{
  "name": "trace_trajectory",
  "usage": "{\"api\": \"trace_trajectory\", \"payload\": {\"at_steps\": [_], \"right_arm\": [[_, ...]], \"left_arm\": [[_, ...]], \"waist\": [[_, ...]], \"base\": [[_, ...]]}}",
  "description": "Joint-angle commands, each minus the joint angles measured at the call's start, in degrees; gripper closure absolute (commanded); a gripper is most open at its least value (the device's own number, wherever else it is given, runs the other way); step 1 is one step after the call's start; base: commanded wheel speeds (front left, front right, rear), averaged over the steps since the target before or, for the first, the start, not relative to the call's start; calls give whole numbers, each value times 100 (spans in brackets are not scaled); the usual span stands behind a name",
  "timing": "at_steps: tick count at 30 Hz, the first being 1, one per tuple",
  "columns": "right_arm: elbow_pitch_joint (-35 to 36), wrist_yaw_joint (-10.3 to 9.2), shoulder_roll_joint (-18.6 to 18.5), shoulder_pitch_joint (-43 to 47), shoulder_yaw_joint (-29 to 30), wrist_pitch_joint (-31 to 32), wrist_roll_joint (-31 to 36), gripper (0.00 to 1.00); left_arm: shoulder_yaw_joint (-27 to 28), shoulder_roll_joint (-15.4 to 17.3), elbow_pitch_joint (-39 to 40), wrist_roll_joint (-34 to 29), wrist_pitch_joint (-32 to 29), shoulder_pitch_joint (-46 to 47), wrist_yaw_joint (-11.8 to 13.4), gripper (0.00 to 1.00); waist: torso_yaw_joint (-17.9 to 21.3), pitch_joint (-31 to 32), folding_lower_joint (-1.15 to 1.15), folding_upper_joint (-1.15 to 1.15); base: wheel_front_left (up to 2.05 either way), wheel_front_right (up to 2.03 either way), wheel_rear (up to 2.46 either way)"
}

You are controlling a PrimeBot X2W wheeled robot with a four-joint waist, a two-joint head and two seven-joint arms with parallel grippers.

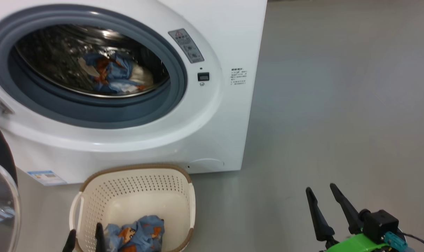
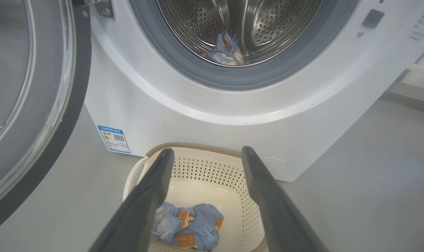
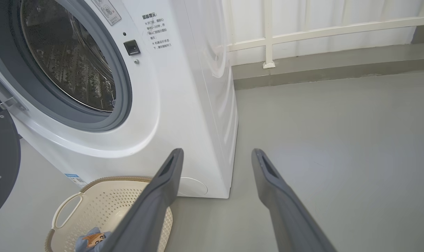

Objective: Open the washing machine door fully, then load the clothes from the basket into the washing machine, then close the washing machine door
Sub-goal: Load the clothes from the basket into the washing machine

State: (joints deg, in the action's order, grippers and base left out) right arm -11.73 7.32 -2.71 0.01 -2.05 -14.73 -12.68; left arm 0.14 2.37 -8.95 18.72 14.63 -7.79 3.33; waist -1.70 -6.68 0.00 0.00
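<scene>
The left gripper hung over the basket, jaws wide, clothes lying below them, untouched; the right gripper, jaws wide, hung over floor.

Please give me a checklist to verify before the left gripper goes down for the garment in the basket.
1. Washing machine door open, clear of the opening: ok.
2. Left gripper open, above the basket: ok.
3. Blue garment in the basket, uncovered: ok.
4. Loaded garment inside the drum, off the gasket: ok.
5. Right gripper open, away from the basket: ok.
6. Anything hidden under the blue garment: cannot tell.
</scene>
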Motion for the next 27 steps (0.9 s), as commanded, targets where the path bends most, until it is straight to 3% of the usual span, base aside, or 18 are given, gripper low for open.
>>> {"api": "trace_trajectory", "payload": {"at_steps": [1, 4, 17, 27], "right_arm": [[147, 17, -17, -247, -198, -27, 26, 0], [147, 17, -17, -401, -239, -27, 77, 0], [300, 17, -17, -1182, -173, -27, 256, 0], [363, 17, -17, -1543, -174, -27, 418, 0]], "left_arm": [[124, 74, -88, -81, 37, 370, -25, 0], [-59, 173, -668, -230, -46, 841, -103, 0], [-786, 453, -3518, -322, -958, 3230, -861, 0], [-853, 541, -5311, -71, -1190, 4417, -1030, 0]], "waist": [[26, -341, 0, 0], [12, -685, 0, 0], [-141, -2375, 0, 0], [-39, -3062, 0, 0]], "base": [[0, 0, 0], [0, 0, 0], [0, 0, 0], [0, 0, 0]]}}
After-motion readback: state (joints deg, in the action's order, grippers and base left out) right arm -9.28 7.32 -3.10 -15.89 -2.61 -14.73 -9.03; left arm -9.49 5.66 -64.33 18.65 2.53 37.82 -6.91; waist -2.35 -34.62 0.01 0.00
